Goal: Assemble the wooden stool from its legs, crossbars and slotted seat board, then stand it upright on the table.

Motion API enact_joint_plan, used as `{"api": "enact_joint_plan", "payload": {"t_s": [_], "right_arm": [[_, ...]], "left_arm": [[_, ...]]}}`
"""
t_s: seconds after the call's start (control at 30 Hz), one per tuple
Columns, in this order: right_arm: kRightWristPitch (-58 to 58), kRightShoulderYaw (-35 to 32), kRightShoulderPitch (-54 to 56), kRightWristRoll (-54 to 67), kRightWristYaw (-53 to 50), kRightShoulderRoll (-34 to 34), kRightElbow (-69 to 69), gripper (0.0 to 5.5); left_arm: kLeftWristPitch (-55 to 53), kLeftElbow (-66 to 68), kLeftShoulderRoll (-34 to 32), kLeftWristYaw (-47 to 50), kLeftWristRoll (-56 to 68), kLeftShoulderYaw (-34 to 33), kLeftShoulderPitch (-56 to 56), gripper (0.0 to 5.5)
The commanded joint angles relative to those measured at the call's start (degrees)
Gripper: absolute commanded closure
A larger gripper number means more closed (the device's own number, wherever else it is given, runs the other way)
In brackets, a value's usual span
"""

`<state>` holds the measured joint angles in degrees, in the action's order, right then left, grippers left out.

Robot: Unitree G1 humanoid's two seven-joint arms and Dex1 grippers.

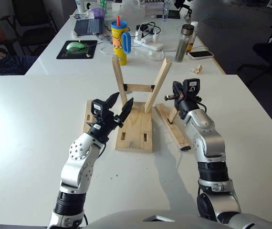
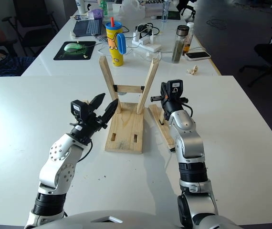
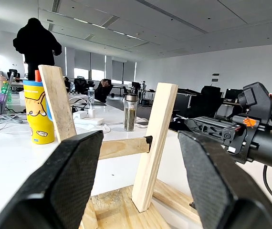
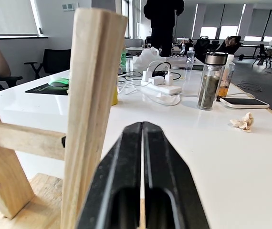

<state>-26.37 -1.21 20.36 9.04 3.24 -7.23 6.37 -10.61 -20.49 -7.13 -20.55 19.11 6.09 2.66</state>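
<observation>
Second leg frame (image 1: 174,128) is awaiting fitting, lying just right of the seat board (image 1: 135,130) under the right gripper (image 1: 176,88), whose closed jaws are needing opening, while the left gripper (image 1: 124,99) is hovering wide-jawed left of the board

The left arm (image 1: 81,160) and right arm (image 1: 207,143), low in the frame, are silver shells with black joint rings; the left's round cap shows small screws. The left gripper (image 1: 121,101) and right gripper (image 4: 142,131) are black and tapered.

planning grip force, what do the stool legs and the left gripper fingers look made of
Stool legs: pale unfinished wood, grain visible, matte.
Left gripper fingers: black, matte, finely textured, likely plastic or rubber; cannot tell which.
</observation>
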Motion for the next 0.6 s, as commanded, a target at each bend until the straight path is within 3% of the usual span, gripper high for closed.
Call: {"api": "enact_joint_plan", "payload": {"t_s": [0.03,0.6], "right_arm": [[-4.7,-0.1,-1.2,-0.1,1.4,-1.0,-4.9,5.49],[9.4,-3.7,11.5,1.0,3.1,-2.5,5.3,5.49]], "left_arm": [[-0.1,0.0,-0.3,0.0,-0.2,-0.4,0.5,2.58],[0.5,0.1,0.7,0.7,-0.7,0.1,-0.1,2.58]]}}
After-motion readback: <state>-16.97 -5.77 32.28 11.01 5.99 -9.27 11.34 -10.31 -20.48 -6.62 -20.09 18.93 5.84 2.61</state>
